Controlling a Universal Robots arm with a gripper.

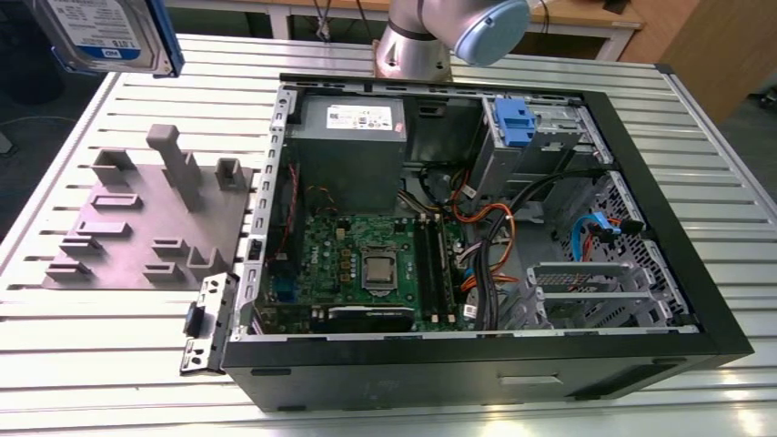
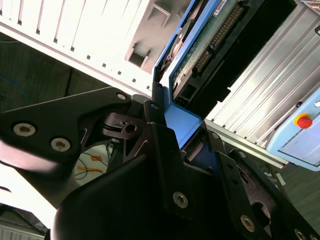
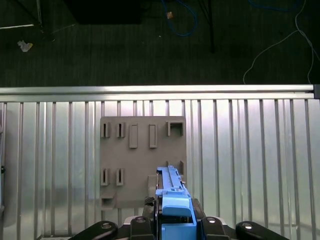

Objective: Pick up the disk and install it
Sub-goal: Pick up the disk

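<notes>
My jaws are pinching the disk by its blue carrier, which sits edge-on between them, held off the surface. Straight beyond the jaws and the disk, I see the grey fixture plate lying on the slatted tabletop. The open computer case sits well apart from the jaws.

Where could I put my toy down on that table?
The table has bare slats below the grey fixture plate, at the exterior view's left, and along the computer case on that view's right. Inside the case is crowded with boards and cables.
</notes>
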